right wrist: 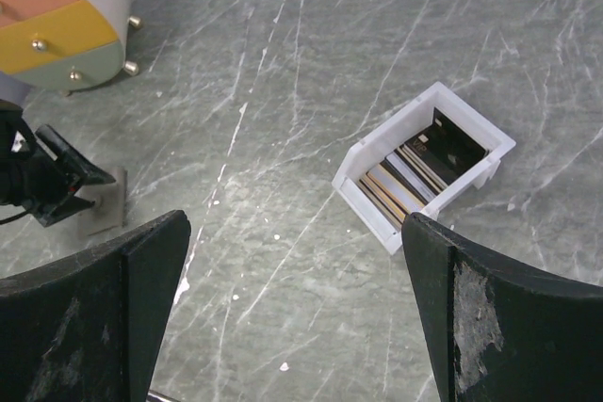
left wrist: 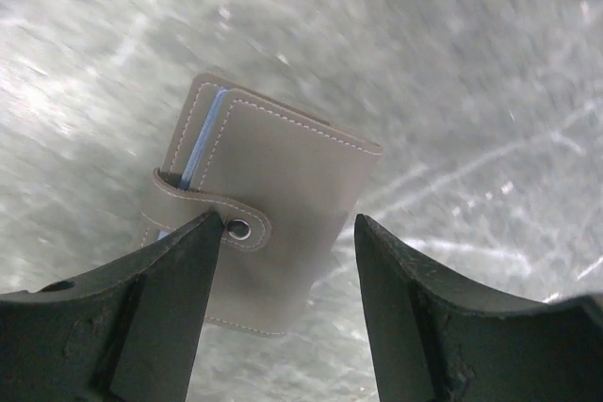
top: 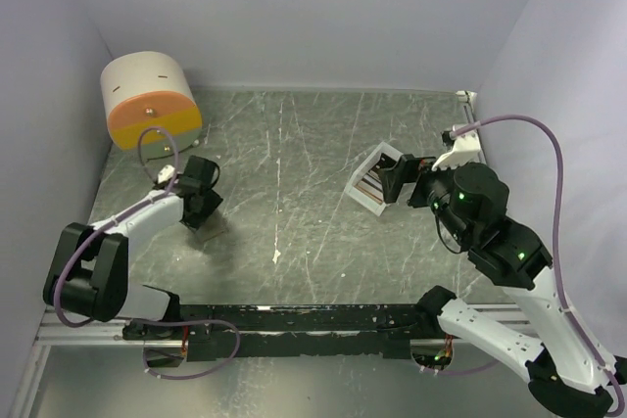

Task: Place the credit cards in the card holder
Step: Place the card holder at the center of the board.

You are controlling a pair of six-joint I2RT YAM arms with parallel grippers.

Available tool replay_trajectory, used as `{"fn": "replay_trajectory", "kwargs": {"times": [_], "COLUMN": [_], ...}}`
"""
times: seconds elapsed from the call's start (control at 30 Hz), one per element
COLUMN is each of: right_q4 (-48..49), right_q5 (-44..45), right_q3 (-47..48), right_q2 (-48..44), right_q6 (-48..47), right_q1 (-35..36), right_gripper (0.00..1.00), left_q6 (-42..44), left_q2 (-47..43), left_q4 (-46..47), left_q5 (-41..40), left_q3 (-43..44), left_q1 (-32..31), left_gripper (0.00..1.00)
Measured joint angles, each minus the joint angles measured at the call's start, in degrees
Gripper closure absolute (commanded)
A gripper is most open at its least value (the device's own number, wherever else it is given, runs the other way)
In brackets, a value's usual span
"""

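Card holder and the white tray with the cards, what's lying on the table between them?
Nothing: the table between the card holder and the white tray is bare, as the right wrist view shows.

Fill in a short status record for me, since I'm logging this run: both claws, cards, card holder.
left claw: open, over the card holder, a jaw on each side; contact unclear
right claw: open, empty, above the table near the white tray
card holder: closed, tab across, flat on table
credit cards: on edge in the white tray
drum: far left corner
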Motion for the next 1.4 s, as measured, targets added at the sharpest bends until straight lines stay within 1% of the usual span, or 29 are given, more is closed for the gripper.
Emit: {"fn": "replay_trajectory", "kwargs": {"times": [0.13,0.37,0.5,0.6,0.67,0.8,0.97,1.0,1.07,1.17,1.2,1.27,1.3,1.4], "right_q4": [0.0,0.0,0.0,0.0,0.0,0.1,1.4,1.6,2.1,2.2,2.3,2.6,2.7,2.9], "right_q5": [-0.6,-1.9,-2.7,-3.5,-4.2,-5.0,-6.8,-7.1,-7.5,-7.8,-7.8,-7.9,-7.8,-7.6], "right_q3": [-1.5,-4.0,-4.8,-5.6,-6.3,-8.2,-12.5,-13.2,-14.8,-15.9,-15.9,-15.9,-15.9,-15.9], "right_q2": [0.0,0.2,0.2,0.2,0.2,-0.3,-1.1,-1.1,-1.0,-0.3,0.0,0.2,0.2,0.1], "right_q6": [1.1,3.6,4.8,5.9,6.5,7.4,9.4,9.7,10.4,11.0,11.1,11.5,11.6,12.1], "right_q1": [0.0,0.0,0.0,0.0,0.0,0.0,0.0,0.0,0.0,0.0,0.0,0.0,0.0,0.0], "right_gripper": [0.03,0.03,0.03,0.04,0.04,0.04,0.05,0.05,0.05,0.05,0.05,0.05,0.05,0.05], "left_q6": [-3.7,-9.0,-10.2,-9.6,-8.1,0.0,10.5,11.9,14.2,18.3,19.6,22.3,23.4,25.2], "left_q2": [2.1,8.7,11.6,12.0,11.8,9.1,2.2,1.0,0.0,0.8,1.3,2.8,3.9,7.3], "left_q4": [-0.1,-2.3,-5.3,-8.2,-8.8,-8.4,-5.5,-5.3,-5.2,-4.9,-4.7,-4.2,-4.1,-3.7], "left_q5": [-1.6,-3.2,-3.6,-4.7,-5.3,-5.8,-5.7,-5.8,-6.2,-6.7,-6.7,-6.3,-5.6,-3.9], "left_q3": [1.7,8.4,12.7,16.1,17.4,18.9,15.9,15.1,14.0,13.9,13.9,14.0,14.2,14.5], "left_q1": [-8.4,-23.6,-31.4,-35.2,-36.5,-36.9,-36.9,-36.9,-36.9,-36.8,-36.8,-36.7,-36.5,-36.0], "left_gripper": [0.28,0.28,0.28,0.25,0.24,0.29,0.30,0.31,0.37,0.40,0.43,0.51,0.52,0.50]}}
